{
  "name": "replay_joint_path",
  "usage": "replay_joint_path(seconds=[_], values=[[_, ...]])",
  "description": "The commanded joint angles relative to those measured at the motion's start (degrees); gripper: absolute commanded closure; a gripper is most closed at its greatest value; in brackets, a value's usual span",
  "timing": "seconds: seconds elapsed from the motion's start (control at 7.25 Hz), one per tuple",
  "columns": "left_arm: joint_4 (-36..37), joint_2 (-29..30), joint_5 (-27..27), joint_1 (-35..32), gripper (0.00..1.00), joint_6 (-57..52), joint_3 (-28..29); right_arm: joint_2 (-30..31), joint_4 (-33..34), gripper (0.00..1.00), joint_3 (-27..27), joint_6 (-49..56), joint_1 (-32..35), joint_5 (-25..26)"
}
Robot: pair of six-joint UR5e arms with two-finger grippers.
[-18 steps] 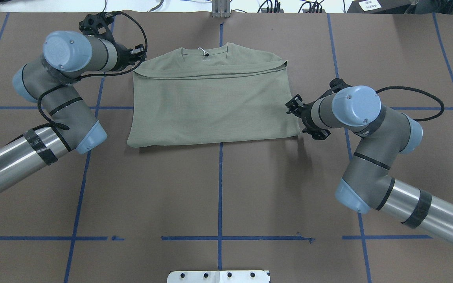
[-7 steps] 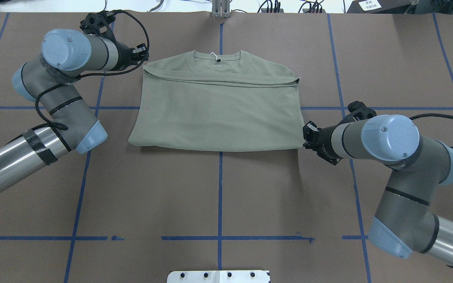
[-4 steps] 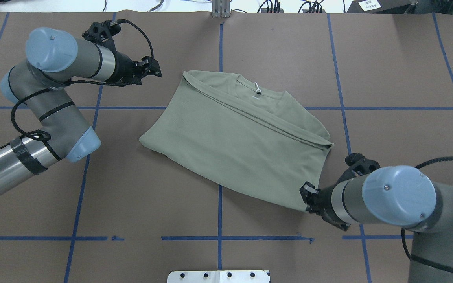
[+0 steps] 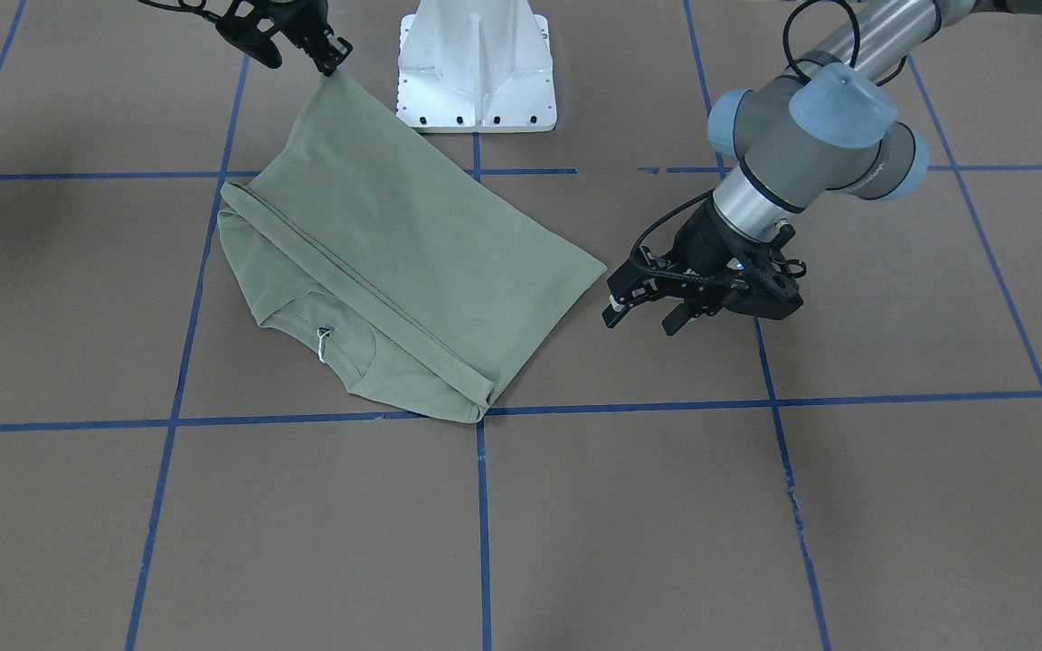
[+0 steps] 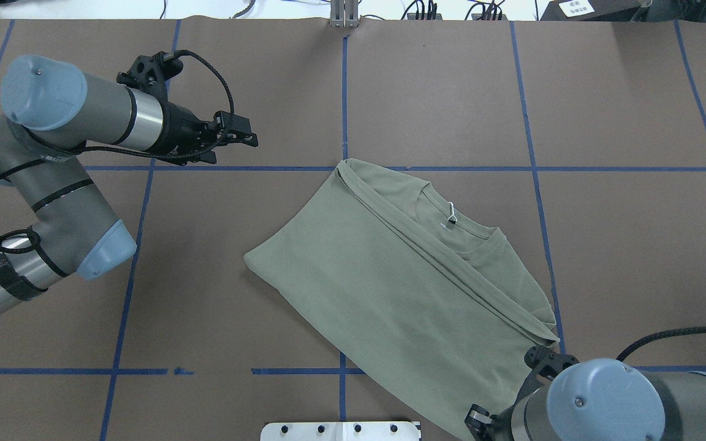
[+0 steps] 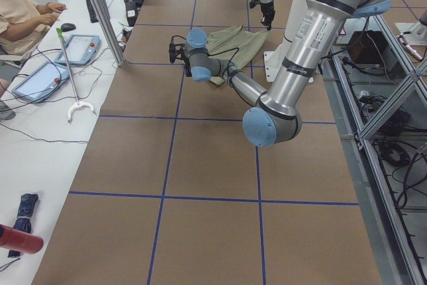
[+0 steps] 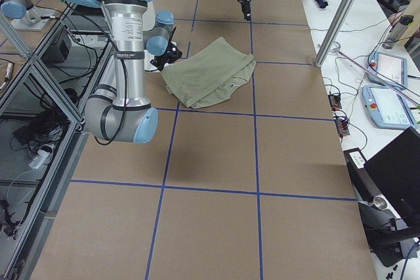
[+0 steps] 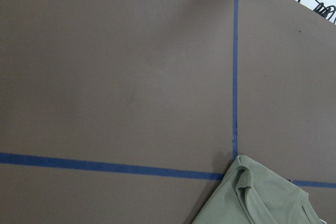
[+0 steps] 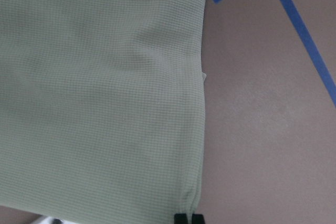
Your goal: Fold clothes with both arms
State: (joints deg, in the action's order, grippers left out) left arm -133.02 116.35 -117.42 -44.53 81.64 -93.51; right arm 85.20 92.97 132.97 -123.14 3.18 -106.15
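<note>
The sage-green shirt point(image 5: 402, 288) lies folded and slanted across the brown table, neck label and white tag string point(image 5: 451, 214) facing up. My right gripper point(image 4: 331, 61) is shut on the shirt's point(image 4: 394, 235) hem corner next to the white base. In the right wrist view its fingertips point(image 9: 184, 219) pinch the edge of the fabric point(image 9: 105, 77). In the overhead view that gripper point(image 5: 480, 424) sits half hidden under its own wrist. My left gripper point(image 5: 249, 131) stands open and empty, well apart from the shirt; the front view shows it point(image 4: 640, 318) the same way. The left wrist view catches only a shirt corner point(image 8: 262, 198).
The white pedestal base point(image 5: 341, 430) stands at the table's near edge, right beside the held corner. Blue tape lines point(image 5: 341, 92) grid the table. A person sits at a side bench with tablets point(image 6: 40, 78) beyond a metal post point(image 6: 100, 11).
My left gripper let go of the shirt's collar-side corner and pulled away. My right gripper dragged its hem corner toward the robot's base, sliding and turning the whole shirt to a diagonal.
</note>
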Motion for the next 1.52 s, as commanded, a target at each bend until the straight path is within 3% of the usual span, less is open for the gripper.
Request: replay_joint_path(seconds=[0.0, 0.14, 0.41, 0.55, 0.69, 1.1, 1.38], values=[[0.39, -1.73, 0.07, 2.15, 0.0, 4.63, -3.68, 0.41, 0.02, 0.0, 0.88, -0.17, -1.78, 0.76], [0.74, -2.35, 0.08, 3.38, 0.0, 6.84, -5.7, 0.06, 0.02, 0.0, 1.76, -0.17, 2.14, 0.77], [11.23, -4.73, 0.69, 7.93, 0.0, 11.87, -10.44, -4.31, -0.07, 0.0, 0.72, 2.36, 16.0, 0.41], [18.34, -4.56, 5.31, 11.88, 0.01, 13.36, -10.64, -9.04, -0.33, 0.0, -2.59, 7.95, 22.42, 0.41], [20.15, -4.12, 6.75, 14.44, 0.01, 13.89, -9.95, -11.7, -0.42, 0.0, -5.93, 13.05, 27.01, 0.07], [20.08, -3.59, 6.76, 16.05, 0.13, 13.72, -7.39, -13.92, -0.51, 0.0, -10.54, 16.68, 28.45, 0.68], [20.17, -2.8, 6.67, 15.96, 0.35, 13.9, -7.57, -13.92, -4.42, 0.0, -14.3, 18.2, 29.34, 0.68]])
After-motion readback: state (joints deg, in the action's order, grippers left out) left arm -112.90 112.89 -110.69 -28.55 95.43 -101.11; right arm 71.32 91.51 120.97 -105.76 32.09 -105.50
